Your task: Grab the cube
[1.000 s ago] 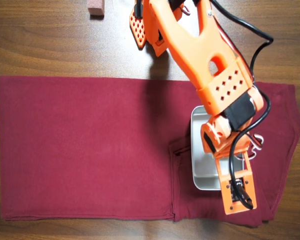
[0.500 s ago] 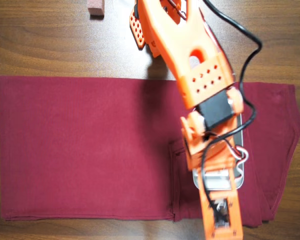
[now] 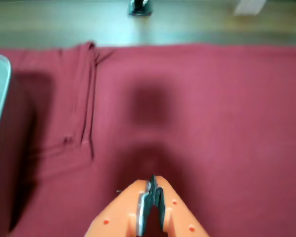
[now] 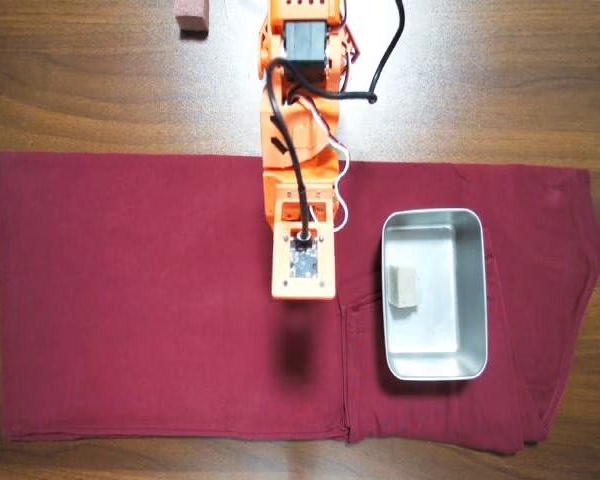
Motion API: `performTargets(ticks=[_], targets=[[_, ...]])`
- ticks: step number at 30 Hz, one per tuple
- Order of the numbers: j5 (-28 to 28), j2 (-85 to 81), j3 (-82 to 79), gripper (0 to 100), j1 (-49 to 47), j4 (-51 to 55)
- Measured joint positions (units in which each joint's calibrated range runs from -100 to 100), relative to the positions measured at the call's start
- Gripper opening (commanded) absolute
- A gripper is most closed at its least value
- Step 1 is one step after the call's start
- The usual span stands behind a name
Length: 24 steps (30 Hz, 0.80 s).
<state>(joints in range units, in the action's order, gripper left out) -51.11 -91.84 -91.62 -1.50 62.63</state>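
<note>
Resting in tray (image 4: 435, 222): cube (image 4: 401, 287) | hand (image 3: 152, 186) closed, empty, well apart over cloth (image 4: 140, 300)

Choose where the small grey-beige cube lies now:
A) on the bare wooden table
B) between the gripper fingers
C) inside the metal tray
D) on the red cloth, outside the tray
C: the overhead view shows the cube resting inside the metal tray, against its left wall.
</note>
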Motion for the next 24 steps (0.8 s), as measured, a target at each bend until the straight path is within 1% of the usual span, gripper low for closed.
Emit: performTargets(ticks=[3, 5, 7, 9, 11, 14, 16, 24], targets=[[0.0, -5.5, -5.7, 0, 0.5, 1.2], [0.0, -5.6, -7.7, 0, 0.4, 1.0], [0.3, -6.0, -8.1, 0, 0.4, 3.0], [0.8, -6.1, -8.1, 0, 0.4, 11.8], [0.8, -6.1, -8.1, 0, 0.6, 25.4], [2.1, -6.9, -8.0, 0, 0.6, 35.5], [3.0, -6.9, -7.9, 0, 0.6, 36.1], [3.1, -6.9, -8.0, 0, 0.6, 36.1]])
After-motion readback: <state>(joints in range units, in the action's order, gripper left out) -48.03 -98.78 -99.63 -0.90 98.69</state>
